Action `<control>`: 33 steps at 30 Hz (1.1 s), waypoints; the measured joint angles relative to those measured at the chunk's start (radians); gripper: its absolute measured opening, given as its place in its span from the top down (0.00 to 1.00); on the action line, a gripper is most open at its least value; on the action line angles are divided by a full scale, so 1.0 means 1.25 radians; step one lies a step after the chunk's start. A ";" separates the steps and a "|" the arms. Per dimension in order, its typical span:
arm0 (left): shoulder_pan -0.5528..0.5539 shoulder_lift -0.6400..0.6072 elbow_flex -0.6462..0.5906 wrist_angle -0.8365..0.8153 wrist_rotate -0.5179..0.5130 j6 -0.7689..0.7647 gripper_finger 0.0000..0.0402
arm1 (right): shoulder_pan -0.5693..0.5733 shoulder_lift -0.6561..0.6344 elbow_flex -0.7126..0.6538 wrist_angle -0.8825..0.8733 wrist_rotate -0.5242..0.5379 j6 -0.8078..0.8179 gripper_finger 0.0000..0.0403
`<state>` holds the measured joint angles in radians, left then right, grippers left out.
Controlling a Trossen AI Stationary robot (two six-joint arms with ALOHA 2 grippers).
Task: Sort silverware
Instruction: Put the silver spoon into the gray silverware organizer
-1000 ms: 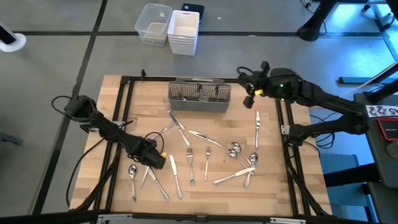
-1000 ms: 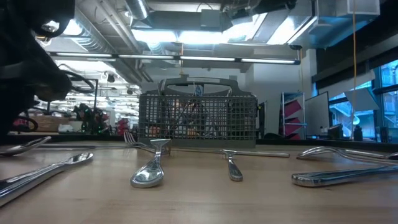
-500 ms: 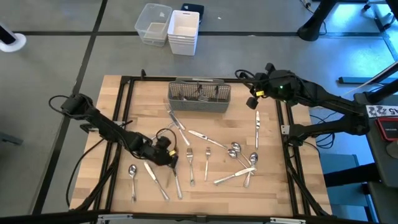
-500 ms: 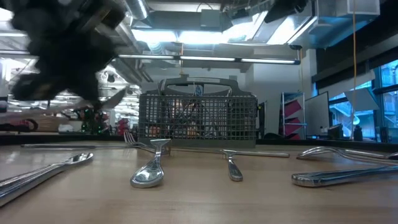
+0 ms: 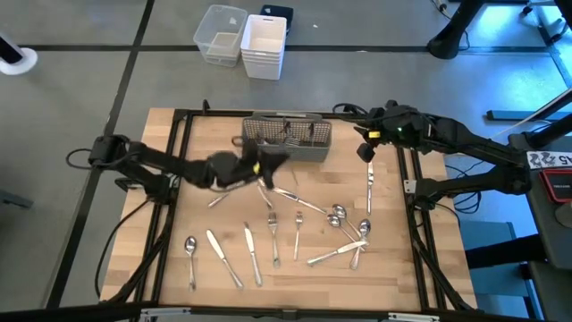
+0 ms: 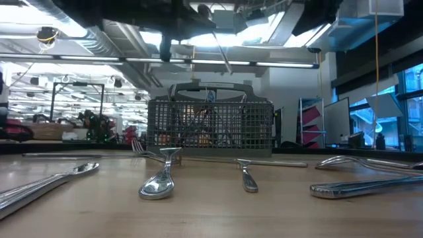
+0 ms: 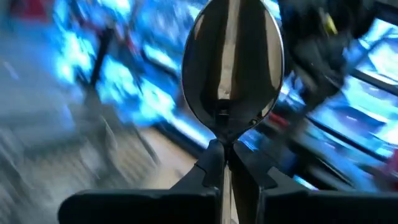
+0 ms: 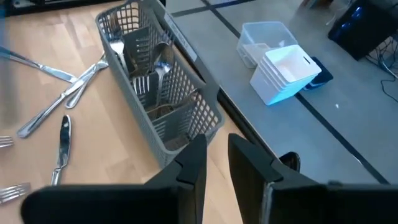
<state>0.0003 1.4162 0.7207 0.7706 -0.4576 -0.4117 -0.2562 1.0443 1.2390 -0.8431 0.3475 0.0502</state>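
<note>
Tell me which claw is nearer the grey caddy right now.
Left. The left claw, shut on a spoon, hangs just in front of the grey caddy, near its left half. The right claw waits off the caddy's right end, clearly apart from it.

Glossy metal spoon (image 7: 231, 68) (mirror-bright); matt wooden table (image 5: 393, 259).

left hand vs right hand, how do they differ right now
The left hand is shut on a spoon; the right hand holds nothing. The left hand is beside the caddy's front, the right hand off the caddy's right end at the table edge. Both are dark two-finger hands.
</note>
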 joint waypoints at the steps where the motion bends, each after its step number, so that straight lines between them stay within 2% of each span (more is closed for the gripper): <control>1: 0.025 0.000 0.007 0.018 0.000 0.047 0.99 | 0.000 0.000 -0.004 0.001 0.000 0.000 0.83; 8: 0.150 0.032 0.097 0.035 0.020 0.209 0.98 | 0.000 0.000 -0.036 0.010 0.000 -0.001 0.83; 13: 0.194 0.131 0.173 0.032 0.062 0.279 0.98 | 0.000 0.001 -0.054 0.018 0.000 -0.001 0.83; 18: 0.213 0.229 0.228 0.004 0.068 0.355 0.96 | 0.000 0.001 -0.068 0.011 0.000 -0.001 0.83; 22: 0.216 0.279 0.242 -0.026 0.068 0.359 0.96 | 0.000 0.001 -0.073 -0.017 -0.001 0.022 0.83; 33: 0.214 0.332 0.242 -0.138 0.070 0.350 0.95 | 0.000 0.006 -0.074 -0.187 -0.022 0.260 0.83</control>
<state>0.2684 1.8317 1.0233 0.5983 -0.3695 0.0260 -0.2558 1.0516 1.1471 -1.0770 0.3202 0.3754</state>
